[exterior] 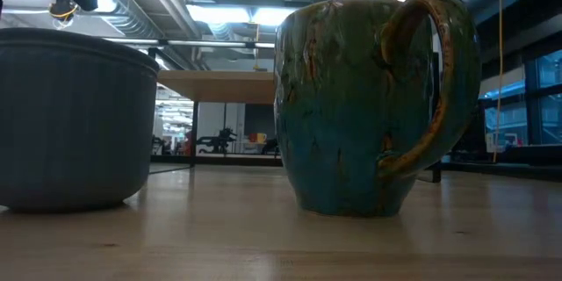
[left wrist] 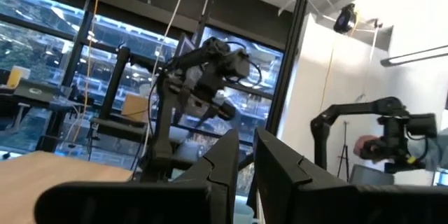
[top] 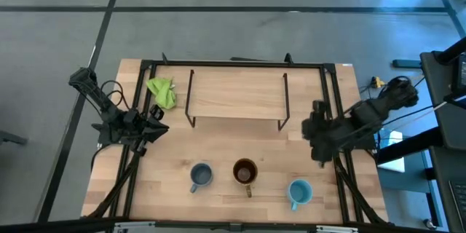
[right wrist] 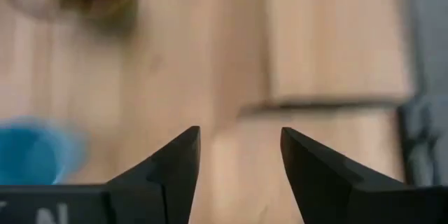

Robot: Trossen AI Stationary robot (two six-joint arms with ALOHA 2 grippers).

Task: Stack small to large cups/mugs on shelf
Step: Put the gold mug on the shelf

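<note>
Three handled mugs stand in a row on the light-wood tabletop (top: 167,189), near its front edge: small grey-blue mug (top: 200,175) on the left, brown-olive mug with dark inside (top: 245,172) in the middle, light sky-blue mug (top: 299,192) on the right, each apart from its neighbour. The low light-wood shelf on thin black wire legs (top: 237,95) sits behind them, nothing on it. A crumpled green cloth (top: 162,92) lies just beside the shelf's left end. Left gripper (left wrist: 240,175) waits at the tabletop's left side, jaws narrowly parted, holding nothing. Right gripper (right wrist: 240,157) hangs over the tabletop's right side, jaws half open, holding nothing.
</note>
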